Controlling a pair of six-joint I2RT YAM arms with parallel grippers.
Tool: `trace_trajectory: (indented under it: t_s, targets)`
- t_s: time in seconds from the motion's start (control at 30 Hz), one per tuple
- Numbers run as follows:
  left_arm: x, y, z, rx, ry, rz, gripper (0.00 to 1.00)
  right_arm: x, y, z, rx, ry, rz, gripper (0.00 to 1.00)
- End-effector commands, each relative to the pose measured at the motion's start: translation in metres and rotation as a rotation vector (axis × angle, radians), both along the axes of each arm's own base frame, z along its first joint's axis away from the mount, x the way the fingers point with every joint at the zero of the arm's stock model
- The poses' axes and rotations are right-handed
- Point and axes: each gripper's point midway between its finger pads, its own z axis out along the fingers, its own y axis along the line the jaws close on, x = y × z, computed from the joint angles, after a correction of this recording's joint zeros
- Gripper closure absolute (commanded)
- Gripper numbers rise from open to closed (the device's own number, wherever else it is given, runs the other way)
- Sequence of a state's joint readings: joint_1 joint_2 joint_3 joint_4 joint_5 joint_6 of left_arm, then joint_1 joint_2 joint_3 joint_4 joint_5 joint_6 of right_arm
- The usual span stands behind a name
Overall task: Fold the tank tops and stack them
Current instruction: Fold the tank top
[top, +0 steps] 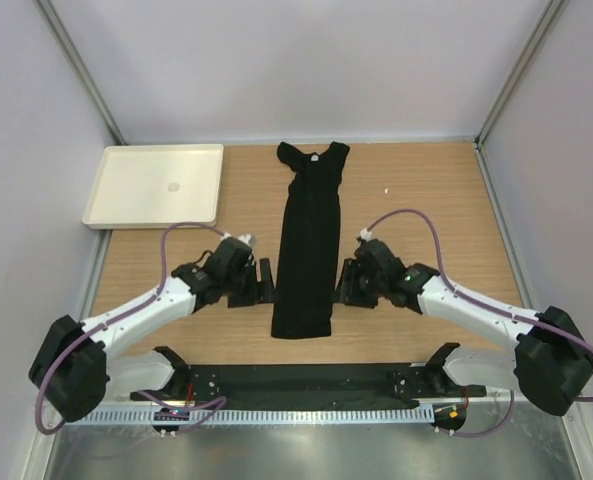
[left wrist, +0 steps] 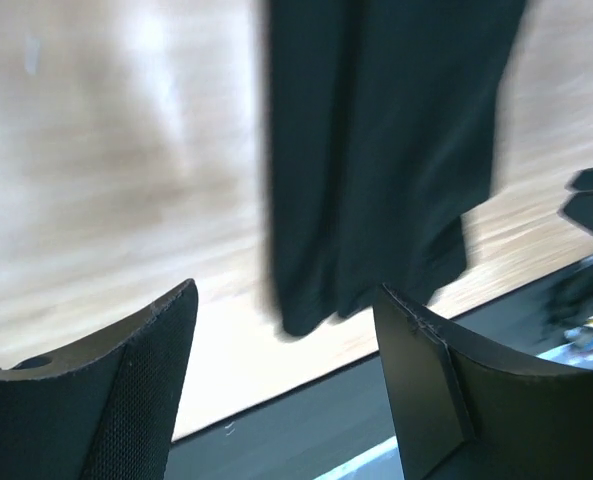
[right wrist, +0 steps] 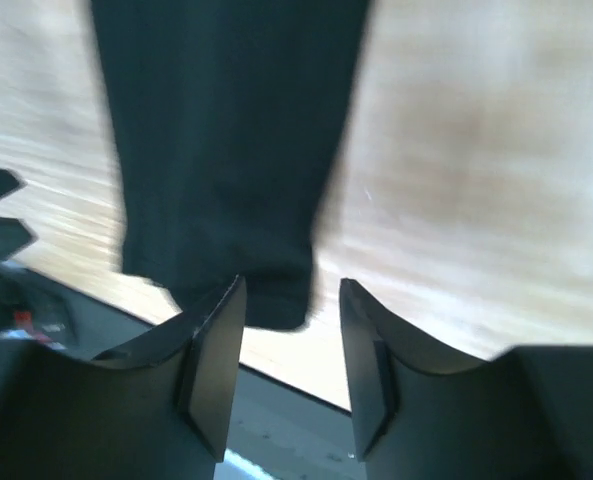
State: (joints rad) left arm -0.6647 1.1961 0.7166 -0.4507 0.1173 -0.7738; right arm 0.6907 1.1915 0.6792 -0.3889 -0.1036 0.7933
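Top external view shows one black tank top (top: 309,245) lying in the middle of the desk (top: 426,200) as a long narrow strip, straps at the far end and hem at the near end, so the sides appear to be folded in lengthwise already. It is not yet folded across its length, and nothing is stacked; I judge the task to be partway through, with the crosswise fold and the placing left to do. A cream tray (top: 126,190) sits at the far left corner, well apart from the garment, and it may be where the stack belongs, though that is only a guess. No second top is in sight. The two arms reach forward from the near edge and bend inward, so they flank the lower half of the strip. The left hand (top: 263,282) is just beside its left edge and the right hand (top: 344,282) just beside its right edge, roughly level with each other. In the left wrist view the left hand (left wrist: 286,290) has its fingers spread wide with nothing between them, the hem of the tank top (left wrist: 376,150) lying beyond. In the right wrist view the right hand (right wrist: 292,282) is parted less widely and also grips nothing; the hem corner of the tank top (right wrist: 226,130) lies close to its fingers, but blur hides whether they touch.
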Motion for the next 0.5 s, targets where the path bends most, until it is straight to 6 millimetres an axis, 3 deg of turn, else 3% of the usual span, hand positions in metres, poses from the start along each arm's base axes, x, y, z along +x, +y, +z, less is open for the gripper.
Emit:
trace_trajectory:
  t_s: [0.0, 0.13, 0.37, 0.43, 0.47]
  targets:
    - [-0.022, 0.013, -0.018, -0.008, 0.012, 0.063, 0.28, -0.018, 0.013, -0.006, 0.025, -0.041, -0.084, 0.50]
    - [-0.040, 0.015, -0.021, -0.066, 0.022, 0.061, 0.29, -0.042, 0.024, -0.030, -0.026, -0.014, -0.059, 0.49]
    - [-0.059, 0.018, -0.031, -0.104, 0.049, 0.043, 0.29, -0.050, 0.038, -0.055, -0.070, -0.021, -0.077, 0.52]
    - [-0.060, 0.017, -0.032, -0.119, 0.055, 0.050, 0.29, -0.053, 0.036, -0.061, -0.080, -0.017, -0.084, 0.57]
    - [-0.062, 0.015, -0.035, -0.133, 0.062, 0.044, 0.29, -0.055, 0.035, -0.063, -0.084, -0.014, -0.081, 0.71]
